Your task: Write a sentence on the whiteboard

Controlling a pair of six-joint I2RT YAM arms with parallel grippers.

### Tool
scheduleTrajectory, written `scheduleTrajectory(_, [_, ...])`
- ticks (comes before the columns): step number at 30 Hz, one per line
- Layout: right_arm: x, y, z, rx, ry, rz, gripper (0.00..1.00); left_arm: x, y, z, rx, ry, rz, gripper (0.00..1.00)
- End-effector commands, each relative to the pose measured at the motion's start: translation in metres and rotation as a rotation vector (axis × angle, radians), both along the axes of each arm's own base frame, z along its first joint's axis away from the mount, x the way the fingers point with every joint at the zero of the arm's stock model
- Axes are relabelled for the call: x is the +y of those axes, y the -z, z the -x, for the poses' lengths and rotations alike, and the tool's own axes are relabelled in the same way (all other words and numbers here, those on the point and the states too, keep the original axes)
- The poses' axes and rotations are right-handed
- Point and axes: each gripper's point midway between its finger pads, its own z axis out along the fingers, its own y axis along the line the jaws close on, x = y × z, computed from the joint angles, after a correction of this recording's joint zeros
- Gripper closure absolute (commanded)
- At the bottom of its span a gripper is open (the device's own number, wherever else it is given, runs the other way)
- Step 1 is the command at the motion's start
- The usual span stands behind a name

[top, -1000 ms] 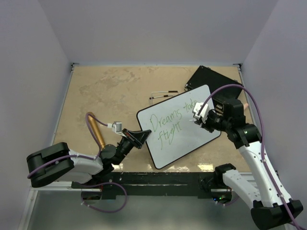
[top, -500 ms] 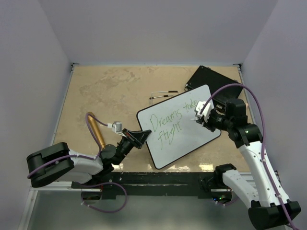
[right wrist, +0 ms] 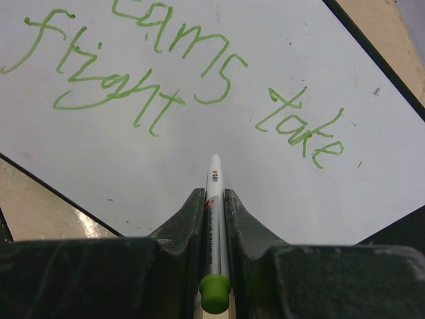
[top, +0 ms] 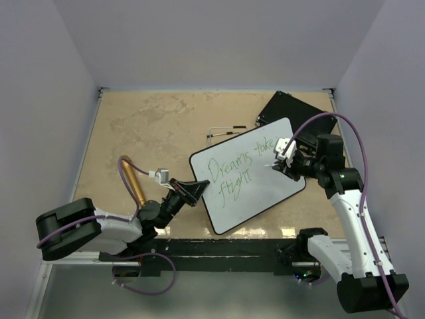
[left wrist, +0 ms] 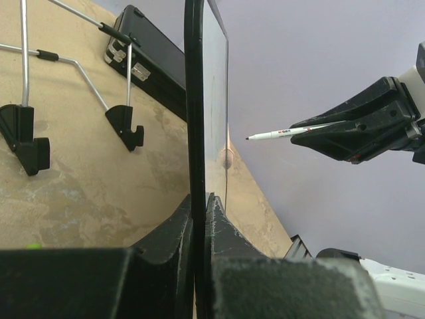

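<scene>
Whiteboard [top: 259, 189] edge is clamped by the left tool [top: 190, 189], one marker [right wrist: 214, 178] by the right tool [right wrist: 214, 199]; black board [top: 292, 109] behind is partly covered.

Robot lab test cell. My white-and-black left arm [top: 99, 226] and right arm [top: 355, 212] are bolted to a black metal rail [top: 226, 249] at the edge of a tan mottled surface [top: 146, 126]. Plain pale lilac wall panels [top: 212, 40] box it in, and purple cables [top: 362, 166] are exposed.
</scene>
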Motion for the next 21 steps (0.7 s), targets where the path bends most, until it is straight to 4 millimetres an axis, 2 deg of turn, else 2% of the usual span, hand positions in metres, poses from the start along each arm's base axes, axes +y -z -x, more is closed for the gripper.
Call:
scheduleTrajectory(1, [0.009,-0.0086,0.006,-0.023,-0.078,-0.036,1.0,0.0033,0.0159,0.0058,-0.065,0.022,-0.125,1.0])
scheduleTrajectory(8, [0.0138,-0.0042,0.0096,0.01,-0.134,-0.05,1.0,0.0049,0.0166,0.0061,-0.065,0.02,-0.125,1.0])
scheduleTrajectory(21, [0.0159,-0.0114,0.013,-0.008,-0.165,-0.055,1.0,0.0057,0.0185,0.007,-0.065,0.023,-0.134,1.0])
